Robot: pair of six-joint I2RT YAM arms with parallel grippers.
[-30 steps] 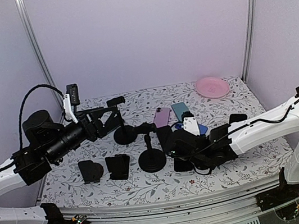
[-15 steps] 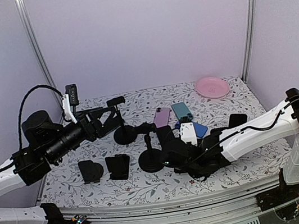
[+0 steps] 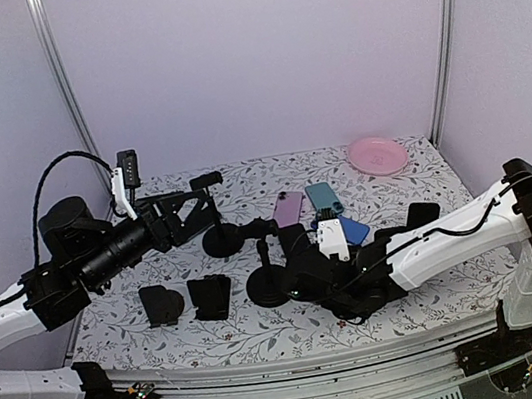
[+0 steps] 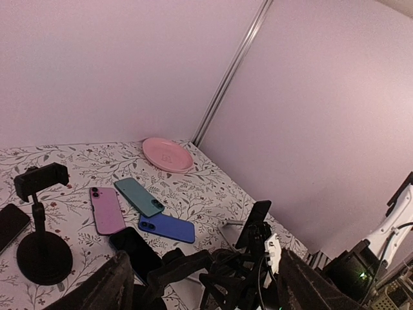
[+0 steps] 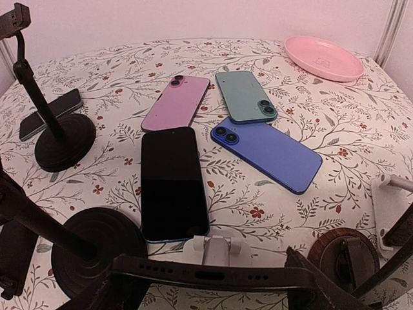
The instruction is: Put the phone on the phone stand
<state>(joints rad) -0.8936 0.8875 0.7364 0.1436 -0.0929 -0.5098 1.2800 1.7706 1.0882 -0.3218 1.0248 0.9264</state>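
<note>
My right gripper (image 5: 208, 279) is shut on a black phone (image 5: 193, 276), held flat by its long sides with its port end facing the camera. Just beyond that phone a small white phone stand (image 5: 218, 247) sits on the cloth. To the left is a black round-base phone stand (image 5: 97, 242), and from above my right gripper (image 3: 307, 276) hangs beside this stand (image 3: 271, 286). Over the table's left side my left gripper (image 3: 202, 202) is open and empty, and its fingers (image 4: 106, 287) frame the scene.
Pink (image 5: 175, 102), teal (image 5: 244, 95), blue (image 5: 266, 154) and black (image 5: 173, 182) phones lie on the floral cloth. A second pole stand (image 5: 63, 139) has another phone (image 5: 50, 113) beside it. Two small black stands (image 3: 186, 300) sit front left. A pink plate (image 3: 376, 155) lies back right.
My right arm has turned the black phone a little beside the round-base stand. The left arm has stayed still.
</note>
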